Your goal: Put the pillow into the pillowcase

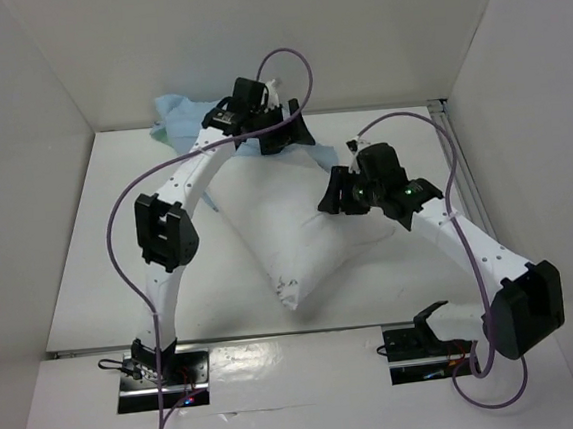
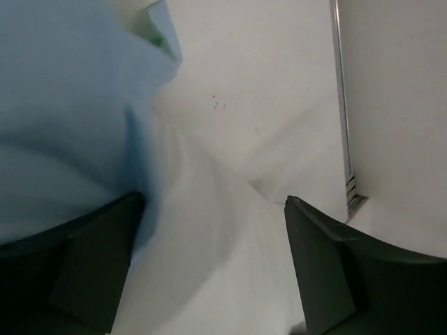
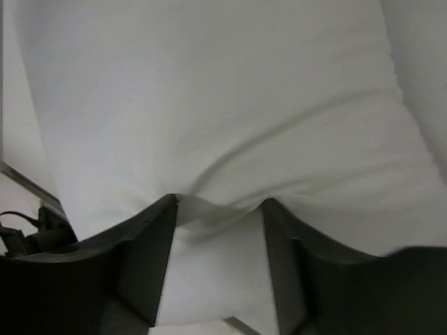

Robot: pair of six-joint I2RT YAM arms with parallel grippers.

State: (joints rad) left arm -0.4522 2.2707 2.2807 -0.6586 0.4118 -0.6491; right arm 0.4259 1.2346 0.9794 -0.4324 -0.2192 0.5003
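The white pillow [image 1: 289,244] lies slantwise in the middle of the table. The light blue pillowcase [image 1: 180,118] is bunched at the back left, against the far wall. My left gripper [image 1: 284,126] hovers at the pillow's far end, beside the pillowcase. In the left wrist view its jaws stand wide open [image 2: 213,202] over white pillow fabric [image 2: 209,272], with the blue pillowcase [image 2: 63,125] at the left finger. My right gripper [image 1: 335,196] sits on the pillow's right side. Its fingers [image 3: 220,202] stand apart, tips pressed into the pillow [image 3: 223,98], a small fold of fabric between them.
White walls close in the table at the back, left and right. A metal rail [image 1: 459,159] runs along the right wall, also seen as the rail [image 2: 341,105]. Purple cables [image 1: 115,209] loop off both arms. The arm bases [image 1: 160,371] stand at the near edge.
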